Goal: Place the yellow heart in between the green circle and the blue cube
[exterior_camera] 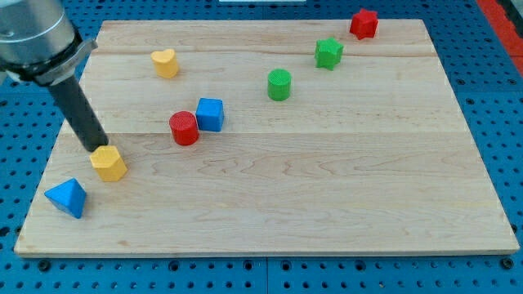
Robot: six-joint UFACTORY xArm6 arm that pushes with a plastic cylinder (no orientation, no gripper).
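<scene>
Yellow heart point(165, 62): set on the bench point(327, 188) near the view's top left, with bare wood on all sides and the top edge close behind it.

Green circle point(279, 85): placed right of the heart, toward the view's top centre, well apart from it.

Blue cube point(210, 114): placed below and right of the heart, left of and lower than the green circle. An open strip of wood is seen between cube and circle, unblocked.

Red cylinder point(185, 128): just beside the blue cube on its left, touching or nearly so; which cannot be told. It lies below the heart.

My tip point(97, 150): the rod ends at the top left edge of a yellow block point(109, 162), apparently touching it, well below the heart. No pincer is fitted, so neither released nor clenched applies.

Blue pyramid-like block point(67, 197): near the bench's bottom left corner, just below the yellow block.

Green star-like block point(328, 53) and red star-like block point(364, 23): near the top edge at the view's right, the red one almost at the edge.

The bench's right and lower parts are seen as bare wood.
</scene>
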